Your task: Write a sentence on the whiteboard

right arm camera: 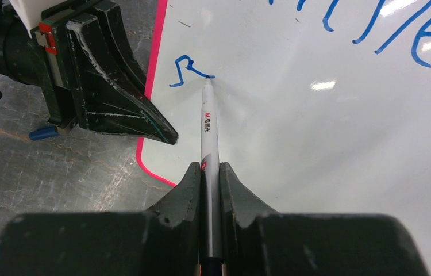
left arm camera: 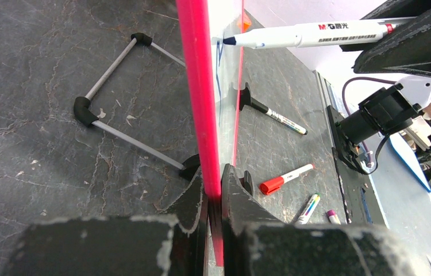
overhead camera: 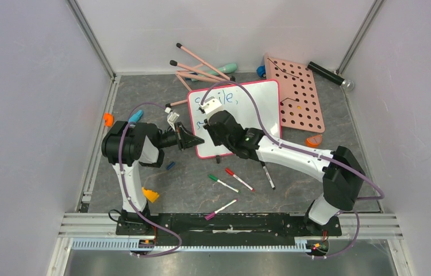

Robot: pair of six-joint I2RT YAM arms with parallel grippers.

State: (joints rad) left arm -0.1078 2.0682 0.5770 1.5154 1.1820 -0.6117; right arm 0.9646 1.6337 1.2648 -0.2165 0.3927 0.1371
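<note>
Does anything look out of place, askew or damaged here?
Nothing damaged or spilled. The whiteboard lies at a skew on the mat, loose markers lie scattered off its near edge, and pink sticks are heaped at its far edge.
</note>
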